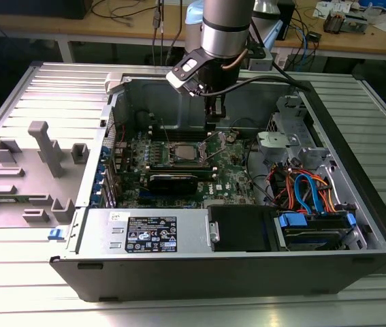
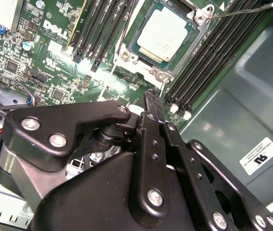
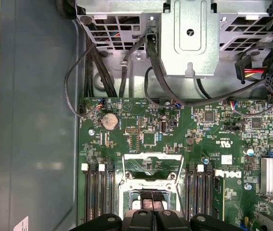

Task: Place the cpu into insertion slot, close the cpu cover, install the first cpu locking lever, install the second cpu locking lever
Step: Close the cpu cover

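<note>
The cpu [image 2: 165, 34], a square chip with a dull silver top, lies flat in the insertion slot [image 2: 126, 57] between the black memory slots; in the exterior view the slot [image 1: 182, 151] sits mid-board. The cpu cover [image 3: 153, 158], a thin silvery frame, stands tilted up at the slot's end, with green board showing through its cut-out. A thin wire lever [image 2: 242, 9] sticks out, raised, from the slot's corner. My gripper [image 1: 214, 112] hangs above the slot's edge nearest the cover, touching nothing. Its black fingers [image 2: 148, 103] meet at the tips [image 3: 151, 197], shut, with nothing between them.
The open computer case [image 1: 356, 225] lies on a metal table. A silver-grey power-supply box [image 1: 155, 231] runs along its near side. A drive cage [image 3: 189, 38] and loose cables [image 1: 301, 187] fill the exterior view's right. A grey fixture tray [image 1: 39, 157] lies outside, at that view's left.
</note>
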### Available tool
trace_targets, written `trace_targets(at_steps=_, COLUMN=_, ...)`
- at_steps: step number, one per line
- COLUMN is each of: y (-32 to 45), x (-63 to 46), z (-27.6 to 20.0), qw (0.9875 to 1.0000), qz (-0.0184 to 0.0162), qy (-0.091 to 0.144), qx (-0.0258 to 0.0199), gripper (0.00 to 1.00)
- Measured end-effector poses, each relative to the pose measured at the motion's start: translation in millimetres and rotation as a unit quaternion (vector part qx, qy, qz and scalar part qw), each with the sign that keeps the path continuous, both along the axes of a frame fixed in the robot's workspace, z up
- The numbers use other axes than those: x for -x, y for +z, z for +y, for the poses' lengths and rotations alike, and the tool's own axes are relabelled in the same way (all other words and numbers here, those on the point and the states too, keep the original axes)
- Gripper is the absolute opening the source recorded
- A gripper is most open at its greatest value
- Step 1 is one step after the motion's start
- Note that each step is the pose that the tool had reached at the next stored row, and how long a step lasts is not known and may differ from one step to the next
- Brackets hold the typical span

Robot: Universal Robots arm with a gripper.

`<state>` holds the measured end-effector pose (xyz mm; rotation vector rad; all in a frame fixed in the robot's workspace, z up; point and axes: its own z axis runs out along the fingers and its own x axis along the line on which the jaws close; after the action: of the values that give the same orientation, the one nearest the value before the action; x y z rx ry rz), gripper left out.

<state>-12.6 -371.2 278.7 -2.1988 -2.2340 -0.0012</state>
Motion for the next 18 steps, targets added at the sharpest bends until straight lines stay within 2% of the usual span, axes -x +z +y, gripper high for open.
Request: trace_targets(at_steps=18, y=0.0, x=-5.4, z=0.0, qw=1.0, qz=0.0, qy=0.0, qx=0.0, gripper=0.11)
